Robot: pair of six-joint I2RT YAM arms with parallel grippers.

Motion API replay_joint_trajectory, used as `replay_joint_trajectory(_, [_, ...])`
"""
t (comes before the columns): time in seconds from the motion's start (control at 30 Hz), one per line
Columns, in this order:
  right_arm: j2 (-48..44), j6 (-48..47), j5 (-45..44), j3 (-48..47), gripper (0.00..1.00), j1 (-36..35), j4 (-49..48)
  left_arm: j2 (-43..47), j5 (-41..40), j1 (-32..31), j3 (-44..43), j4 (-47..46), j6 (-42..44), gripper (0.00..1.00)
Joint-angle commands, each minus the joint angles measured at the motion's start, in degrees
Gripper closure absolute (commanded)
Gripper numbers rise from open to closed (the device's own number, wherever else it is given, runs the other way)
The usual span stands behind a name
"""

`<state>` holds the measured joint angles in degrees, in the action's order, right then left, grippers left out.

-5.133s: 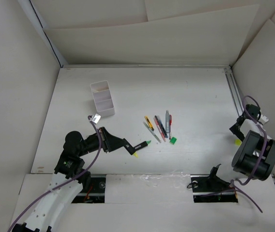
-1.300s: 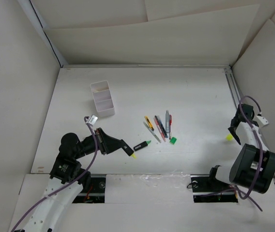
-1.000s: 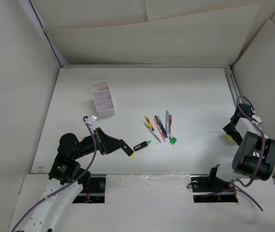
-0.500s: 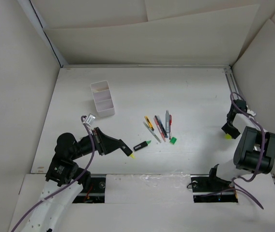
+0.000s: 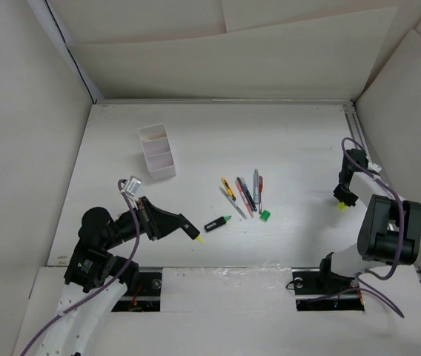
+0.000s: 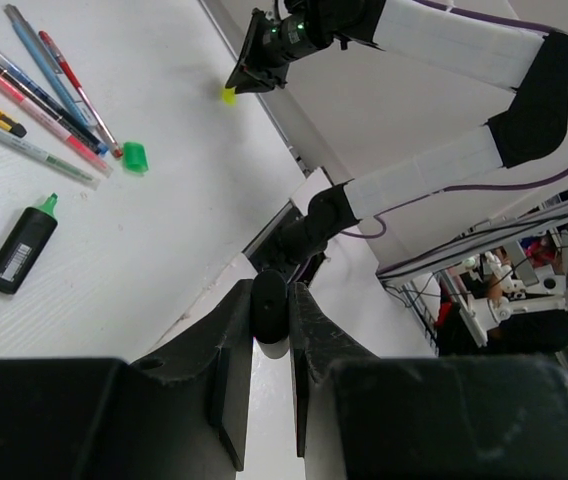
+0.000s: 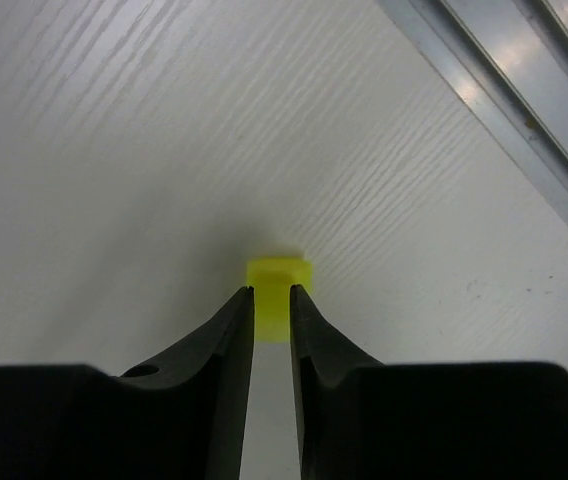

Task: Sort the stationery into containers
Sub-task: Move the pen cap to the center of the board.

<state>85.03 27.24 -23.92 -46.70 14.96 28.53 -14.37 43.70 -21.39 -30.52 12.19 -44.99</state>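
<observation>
Left gripper (image 5: 188, 227), by the bench's near edge, is clamped on a black highlighter (image 6: 269, 300). A green-tipped highlighter (image 5: 215, 222) lies just beyond it. Right gripper (image 7: 272, 293), at the right edge, pinches a yellow cap (image 7: 278, 271). The three-compartment white box (image 5: 163, 172) stands far left.

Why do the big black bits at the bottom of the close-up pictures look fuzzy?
Right wrist view: the black fingers of the right gripper sit right by the lens, so they look dark and soft-edged, while the small yellow cap between them is sharper, with a faint shadow. Left wrist view: the left gripper looks the same. Top view: even light.
</observation>
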Motion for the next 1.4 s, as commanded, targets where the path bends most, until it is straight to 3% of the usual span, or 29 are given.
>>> replay_joint_trajectory(0.0, [0.2, 2.1, 0.9, -1.1, 0.75, -1.9, 0.6, 0.8, -1.3, -0.1, -2.5, 0.5, 1.7, 1.00])
replay_joint_trajectory(0.13, [2.0, 6.8, 1.6, -0.5, 0.76, -8.3, 0.6, 1.4, -1.3, -0.1, -2.5, 0.5, 1.8, 1.00])
replay_joint_trajectory(0.27, [5.7, 10.3, 3.8, 0.4, 0.84, -14.9, -1.7, 1.4, -1.3, -0.1, -2.5, 1.0, 1.8, 1.00])
replay_joint_trajectory(0.43, [4.2, 11.3, -1.7, -4.4, 0.86, -24.9, 0.9, 2.6, -2.4, -0.1, -2.5, 1.5, 1.8, 1.00])
replay_joint_trajectory(0.6, [-9.3, 5.2, 9.5, 0.5, 0.88, -22.3, -8.2, 2.6, -2.4, -0.1, -2.0, 1.5, 1.8, 1.00])
replay_joint_trajectory(0.67, [-12.1, 3.3, 11.6, 0.6, 0.82, -20.7, -8.2, 3.7, -3.8, -0.1, -1.4, 1.5, 1.8, 1.00])
replay_joint_trajectory(0.77, [-15.6, 1.8, 1.7, -2.1, 0.66, -17.4, -0.8, 3.7, -3.3, -0.1, -1.4, 0.5, 1.8, 1.00])
replay_joint_trajectory(0.87, [-16.4, -0.4, -1.8, -2.1, 0.70, -11.8, 0.2, 3.1, -1.9, -0.1, 0.3, -2.7, 0.2, 1.00])
replay_joint_trajectory(0.93, [-14.0, -2.2, -1.0, -0.9, 0.76, -5.3, 0.2, 3.7, -1.3, -0.1, 1.3, -3.4, -0.4, 1.00])
replay_joint_trajectory(0.97, [-10.1, -2.7, -0.1, -0.9, 0.85, -3.8, 0.2, 4.3, -1.3, -0.1, 2.0, -4.0, -0.4, 1.00])
replay_joint_trajectory(1.07, [-4.5, -2.7, 1.5, -1.0, 0.91, -1.7, -0.3, 4.3, -1.3, -0.1, 3.6, -4.5, -0.9, 1.00])
replay_joint_trajectory(1.2, [0.9, -1.3, 1.5, -1.7, 0.79, -1.7, 0.4, 4.3, 0.9, -0.1, 4.2, -6.3, -1.4, 1.00])
replay_joint_trajectory(1.37, [7.4, -1.9, -0.2, -8.3, 0.79, -3.6, 5.7, 4.3, 0.9, -0.1, 4.2, -7.4, -1.4, 1.00])
